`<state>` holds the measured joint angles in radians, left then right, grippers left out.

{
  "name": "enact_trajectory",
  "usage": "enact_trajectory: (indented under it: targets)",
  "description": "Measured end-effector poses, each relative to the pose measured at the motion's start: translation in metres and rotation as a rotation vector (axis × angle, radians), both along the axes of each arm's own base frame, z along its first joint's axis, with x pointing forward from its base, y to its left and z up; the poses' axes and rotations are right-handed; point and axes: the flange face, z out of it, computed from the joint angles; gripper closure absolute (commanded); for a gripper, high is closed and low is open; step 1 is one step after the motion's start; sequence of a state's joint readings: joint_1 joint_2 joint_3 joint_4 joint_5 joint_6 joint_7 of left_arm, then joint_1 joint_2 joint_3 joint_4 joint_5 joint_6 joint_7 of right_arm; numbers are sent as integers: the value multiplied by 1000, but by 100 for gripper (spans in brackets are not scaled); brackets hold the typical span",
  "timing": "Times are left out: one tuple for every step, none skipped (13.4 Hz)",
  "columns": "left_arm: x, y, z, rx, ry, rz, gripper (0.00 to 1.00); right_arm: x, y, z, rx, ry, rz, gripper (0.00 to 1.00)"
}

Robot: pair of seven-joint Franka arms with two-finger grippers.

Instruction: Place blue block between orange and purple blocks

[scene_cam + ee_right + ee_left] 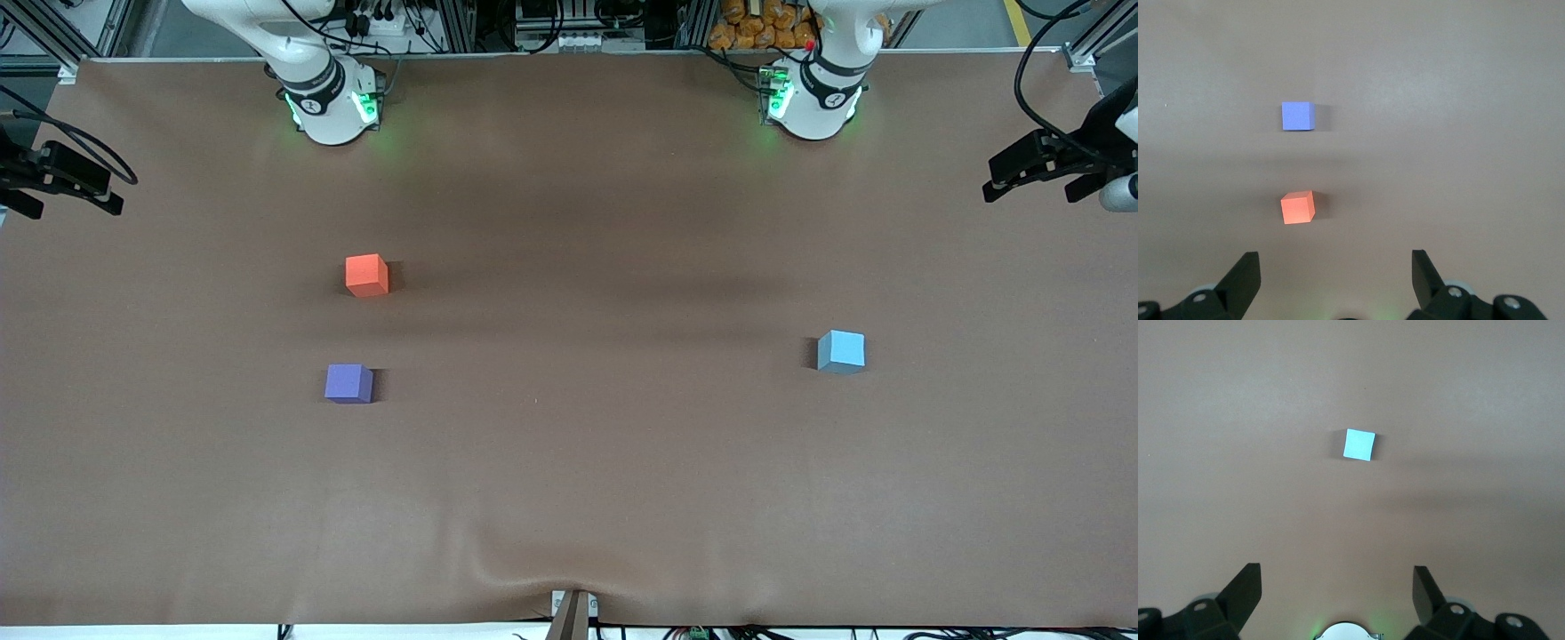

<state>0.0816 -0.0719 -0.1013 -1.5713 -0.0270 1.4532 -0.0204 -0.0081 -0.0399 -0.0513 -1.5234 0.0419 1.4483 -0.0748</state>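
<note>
With the counter (569,498) read as a clock face from the front camera, and twelve set toward the robots' bases, the blue block (841,351) is found at about three o'clock, toward the left arm's end, resting flat on the brown surface and well apart from the other two cubes. The orange block (366,275) is seen at roughly ten o'clock and the purple block (348,383) at roughly eight o'clock, both toward the right arm's end. The purple one is placed at about six o'clock from the orange one, nearer to the front camera, and a bare strip of counter is left between them. None of the three cubes is touched by anything. The left pincer (1337,577) is held high over the left arm's end of the counter, its two dark fingers spread wide with nothing between them, and the blue block is seen below it in the left wrist view. The right pincer (1334,257) is held high over the right arm's end, likewise spread wide and empty, with the orange and purple blocks seen below it.
</note>
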Motion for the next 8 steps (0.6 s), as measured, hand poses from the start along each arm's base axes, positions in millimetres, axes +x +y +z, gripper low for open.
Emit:
enact_trajectory:
  targets:
    - [0, 0, 1, 0, -1, 0, 0, 0, 0, 0, 0, 0, 0, 0]
    - [0, 0, 1, 0, -1, 0, 0, 0, 0, 0, 0, 0, 0, 0]
    - [0, 0, 1, 0, -2, 0, 0, 0, 0, 0, 0, 0, 0, 0]
    - [0, 1, 2, 0, -5, 1, 0, 0, 0, 0, 0, 0, 0, 0]
    - [1, 1, 4, -1, -13, 3, 0, 0, 0, 0, 0, 0, 0, 0]
    - [3, 2, 7, -1, -19, 4, 0, 0, 0, 0, 0, -1, 0, 0]
    - [4, 3, 7, -2, -20, 5, 0, 0, 0, 2, 0, -5, 0, 0]
    - [5, 4, 5, -2, -14, 6, 0, 0, 0, 7, -1, -16, -1, 0]
